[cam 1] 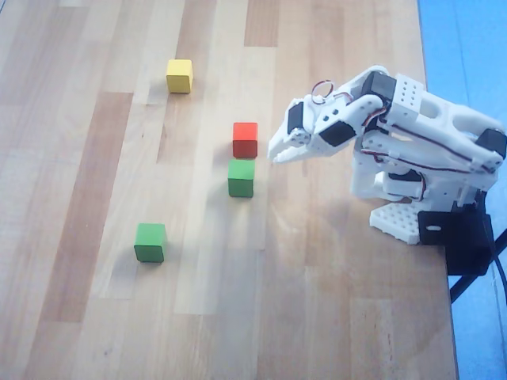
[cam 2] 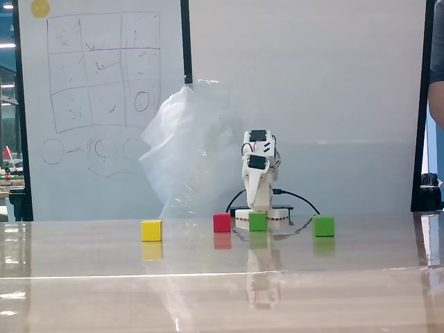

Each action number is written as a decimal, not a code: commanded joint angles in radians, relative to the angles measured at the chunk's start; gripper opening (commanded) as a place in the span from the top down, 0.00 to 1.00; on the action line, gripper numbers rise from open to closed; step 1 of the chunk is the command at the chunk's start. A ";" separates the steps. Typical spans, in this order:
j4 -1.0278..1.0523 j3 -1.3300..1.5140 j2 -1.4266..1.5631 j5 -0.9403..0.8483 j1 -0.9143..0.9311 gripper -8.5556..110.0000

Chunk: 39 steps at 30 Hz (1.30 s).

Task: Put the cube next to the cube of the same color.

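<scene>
Two alike green cubes lie on the wooden table. One green cube (cam 1: 241,178) sits just below the red cube (cam 1: 245,139) in the overhead view; in the fixed view it (cam 2: 258,221) is in front of the arm's base. The other green cube (cam 1: 150,242) lies apart at the lower left; in the fixed view it (cam 2: 323,226) is at the right. My gripper (cam 1: 276,154) hangs above the table just right of the red cube, touching nothing. Its jaws are together and hold nothing. It also shows in the fixed view (cam 2: 255,201), pointing down.
A yellow cube (cam 1: 180,76) lies at the upper left of the overhead view, left in the fixed view (cam 2: 151,230). The red cube (cam 2: 222,222) is beside the near green one. The arm's base (cam 1: 400,218) stands at the table's right edge (cam 1: 437,237).
</scene>
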 commanded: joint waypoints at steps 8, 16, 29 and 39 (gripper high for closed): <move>0.015 -0.640 -0.699 0.005 0.002 0.92; 0.155 -0.933 -1.066 0.006 -0.117 0.92; 0.150 -0.976 -1.233 0.008 -0.140 0.72; 0.021 -0.976 -1.451 0.008 -0.123 0.71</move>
